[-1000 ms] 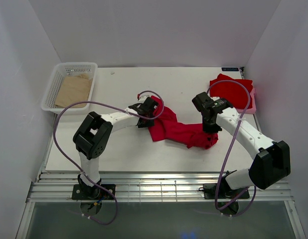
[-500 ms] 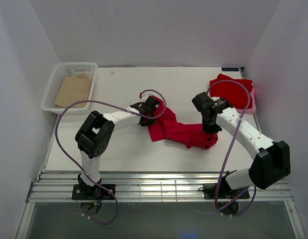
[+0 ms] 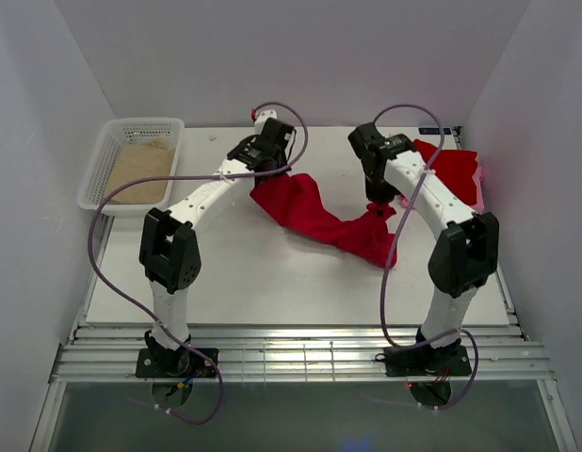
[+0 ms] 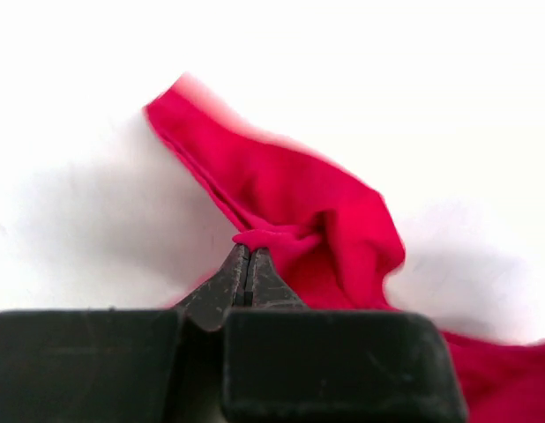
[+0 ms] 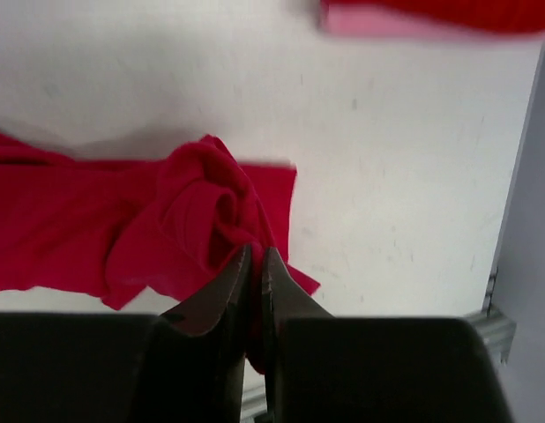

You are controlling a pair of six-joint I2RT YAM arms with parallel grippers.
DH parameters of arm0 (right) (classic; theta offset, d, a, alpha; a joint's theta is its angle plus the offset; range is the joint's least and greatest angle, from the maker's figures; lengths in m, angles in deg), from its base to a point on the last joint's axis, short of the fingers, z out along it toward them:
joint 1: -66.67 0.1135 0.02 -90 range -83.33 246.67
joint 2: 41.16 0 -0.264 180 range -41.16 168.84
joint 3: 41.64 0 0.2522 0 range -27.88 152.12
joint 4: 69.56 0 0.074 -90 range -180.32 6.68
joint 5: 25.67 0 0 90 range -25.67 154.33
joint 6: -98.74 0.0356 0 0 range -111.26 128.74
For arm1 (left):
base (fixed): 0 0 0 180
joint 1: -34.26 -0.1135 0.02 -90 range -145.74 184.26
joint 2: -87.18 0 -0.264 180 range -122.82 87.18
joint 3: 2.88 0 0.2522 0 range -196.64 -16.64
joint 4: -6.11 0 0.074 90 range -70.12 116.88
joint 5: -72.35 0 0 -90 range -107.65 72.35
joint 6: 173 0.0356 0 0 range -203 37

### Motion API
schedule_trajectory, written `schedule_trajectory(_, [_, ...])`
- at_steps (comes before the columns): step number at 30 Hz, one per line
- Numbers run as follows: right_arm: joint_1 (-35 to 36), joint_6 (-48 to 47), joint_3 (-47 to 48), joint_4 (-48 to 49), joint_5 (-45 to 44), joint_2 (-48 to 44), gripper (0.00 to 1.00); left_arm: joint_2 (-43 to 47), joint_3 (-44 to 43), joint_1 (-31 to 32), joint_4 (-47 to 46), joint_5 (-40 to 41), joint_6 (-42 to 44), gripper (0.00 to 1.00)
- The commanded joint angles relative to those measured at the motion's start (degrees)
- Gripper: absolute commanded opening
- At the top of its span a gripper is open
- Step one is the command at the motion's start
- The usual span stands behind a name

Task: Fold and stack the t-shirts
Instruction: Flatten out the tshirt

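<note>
You have a white basket (image 3: 101,155) at the far left corner of the table (image 3: 225,273), with a tan sheet (image 3: 140,171) lying flat in it, close beside your left arm, whose cable crosses over it. At the far right, a folded red t-shirt (image 3: 458,169) sits on a pale pink piece (image 5: 378,22), and your right arm and its purple cable (image 3: 421,111) cross in front of it from above, hiding its near left part. The left gripper (image 4: 247,251) has its fingers pressed fully together on a small bunched fold of the loose red t-shirt (image 3: 315,217). The right gripper (image 5: 257,256) is pinched nearly closed on a crumpled wad at the other end of that shirt. It is strung between the two grippers across the middle of the far half of the table, twisted and rumpled into a thick rope, sagging in between. You cannot tell whether the sagging middle touches the table.
</note>
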Motion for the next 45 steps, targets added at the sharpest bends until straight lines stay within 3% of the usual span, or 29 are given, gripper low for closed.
schedule_trajectory(1, [-3.77,-6.36,21.68,-0.56,-2.76,7.33,0.08,-1.48,-10.94,-4.02,3.72,3.86,2.88,0.00])
schedule_trajectory(5, [-7.73,-10.67,50.30,-5.13,-2.50,21.03,0.08,-7.79,-31.21,-8.15,5.83,4.48,3.24,0.00])
schedule_trajectory(7, [-9.76,-12.51,52.81,-1.64,-1.27,20.98,0.08,-8.51,-36.26,-9.47,4.87,4.39,3.68,0.00])
schedule_trajectory(8, [-10.20,-13.05,47.24,1.34,-1.09,17.32,0.08,-7.47,-37.42,-10.34,1.73,4.65,4.90,0.00])
schedule_trajectory(11, [-10.99,-16.29,30.22,16.45,-0.30,6.44,0.08,-2.38,-30.78,-11.41,-9.49,6.06,7.80,0.00])
schedule_trajectory(13, [-10.99,-17.70,23.84,25.57,-0.38,1.84,0.08,4.73,-18.75,-11.50,-15.41,8.59,9.04,0.00])
schedule_trajectory(15, [-10.99,-19.64,17.67,28.78,-0.21,-2.83,0.08,11.65,-5.52,-11.67,-22.45,10.18,9.74,0.00])
schedule_trajectory(17, [-10.99,-20.61,14.94,28.88,0.84,-5.21,0.08,15.81,2.52,-11.93,-25.62,13.27,8.52,0.00])
schedule_trajectory(19, [-10.99,-20.17,11.60,24.26,3.20,-5.83,0.08,20.20,12.61,-12.63,-26.34,11.27,7.90,0.00])
schedule_trajectory(25, [-10.11,-10.51,-5.78,13.59,10.24,-8.02,0.08,20.23,26.69,-12.90,-12.81,1.07,2.98,0.00])
schedule_trajectory(29, [-7.22,-5.68,-16.34,6.84,12.27,-8.12,0.08,18.65,32.97,-12.90,-7.81,-3.60,0.61,0.00])
schedule_trajectory(35, [1.04,1.70,-24.70,-0.47,10.08,-9.61,0.09,15.39,33.23,-12.90,1.42,-5.63,0.17,0.00])
schedule_trajectory(38, [4.12,4.87,-24.80,-3.90,8.59,-10.93,0.23,16.09,34.29,-12.81,2.93,-5.02,-0.01,0.00])
schedule_trajectory(45, [6.24,7.69,-19.09,-7.42,2.17,-13.56,0.29,18.12,35.26,-12.81,2.84,-2.20,0.34,0.02])
